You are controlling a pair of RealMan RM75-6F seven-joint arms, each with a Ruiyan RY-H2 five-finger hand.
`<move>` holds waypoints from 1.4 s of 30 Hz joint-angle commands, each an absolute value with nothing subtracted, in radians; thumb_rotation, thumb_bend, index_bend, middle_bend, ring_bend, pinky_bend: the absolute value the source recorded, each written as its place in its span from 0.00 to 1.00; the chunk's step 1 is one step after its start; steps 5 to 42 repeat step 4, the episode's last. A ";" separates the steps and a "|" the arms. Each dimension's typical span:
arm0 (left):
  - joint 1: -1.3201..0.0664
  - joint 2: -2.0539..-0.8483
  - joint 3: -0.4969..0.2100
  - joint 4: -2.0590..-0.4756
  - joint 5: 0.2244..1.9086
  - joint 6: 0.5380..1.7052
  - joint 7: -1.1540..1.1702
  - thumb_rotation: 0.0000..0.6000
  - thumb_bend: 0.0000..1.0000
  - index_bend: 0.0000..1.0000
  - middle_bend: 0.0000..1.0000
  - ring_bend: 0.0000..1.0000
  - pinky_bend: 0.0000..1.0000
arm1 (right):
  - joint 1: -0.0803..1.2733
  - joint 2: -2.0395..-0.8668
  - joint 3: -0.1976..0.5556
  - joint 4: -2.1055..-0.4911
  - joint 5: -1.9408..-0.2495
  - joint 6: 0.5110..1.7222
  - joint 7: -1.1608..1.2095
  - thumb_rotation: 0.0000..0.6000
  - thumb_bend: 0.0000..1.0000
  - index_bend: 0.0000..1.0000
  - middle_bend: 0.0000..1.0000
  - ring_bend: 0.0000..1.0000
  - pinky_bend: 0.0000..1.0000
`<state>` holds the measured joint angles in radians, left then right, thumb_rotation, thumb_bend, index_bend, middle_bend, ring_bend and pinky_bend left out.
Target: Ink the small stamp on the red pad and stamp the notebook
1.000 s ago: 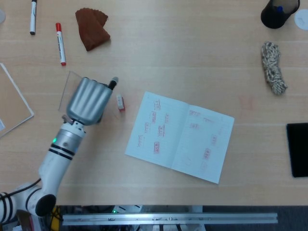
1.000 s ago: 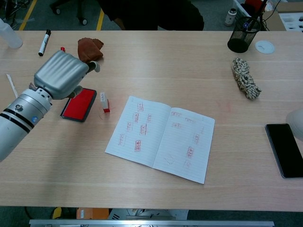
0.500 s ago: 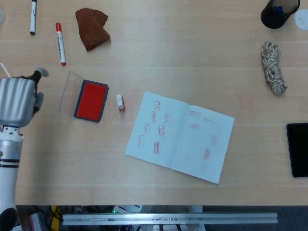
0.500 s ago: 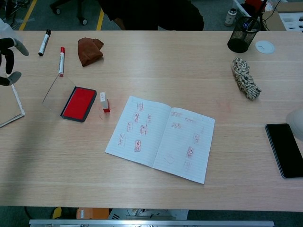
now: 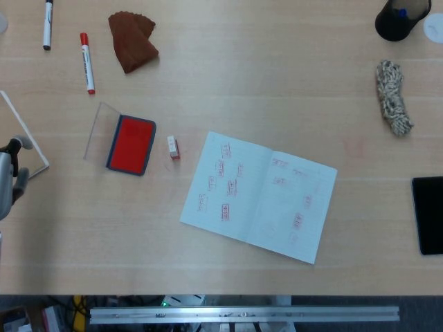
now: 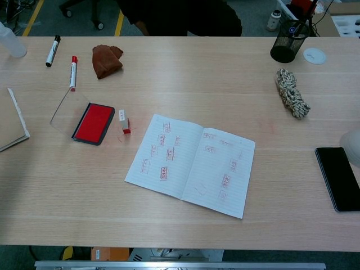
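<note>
Pale wooden table (image 5: 277, 83): my left robot hand (image 5: 8, 181) sits at its left edge, grasp unreadable; reaching blind could topple the small white-and-red stamp (image 5: 173, 147) beside the open red ink pad (image 5: 131, 144).

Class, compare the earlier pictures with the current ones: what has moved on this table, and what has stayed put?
The left robot hand drew back from over the red ink pad to the table's left edge, now barely visible in the head view, holding nothing. The pad, uncovered, lies open. The small stamp, notebook, markers and cloth have not moved.
</note>
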<state>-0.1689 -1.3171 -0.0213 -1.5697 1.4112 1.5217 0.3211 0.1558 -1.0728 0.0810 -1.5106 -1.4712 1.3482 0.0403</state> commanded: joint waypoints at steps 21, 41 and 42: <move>-0.151 -1.314 -0.027 -1.574 1.411 1.536 0.321 1.00 0.28 0.42 0.70 0.72 1.00 | 0.159 -1.073 0.073 -1.518 -1.491 1.357 0.011 1.00 0.26 0.33 0.39 0.31 0.42; -0.151 -1.314 -0.027 -1.574 1.411 1.536 0.321 1.00 0.28 0.42 0.70 0.72 1.00 | 0.159 -1.073 0.073 -1.518 -1.491 1.357 0.011 1.00 0.26 0.33 0.39 0.31 0.42; -0.151 -1.314 -0.027 -1.574 1.411 1.536 0.321 1.00 0.28 0.42 0.70 0.72 1.00 | 0.159 -1.073 0.073 -1.518 -1.491 1.357 0.011 1.00 0.26 0.33 0.39 0.31 0.42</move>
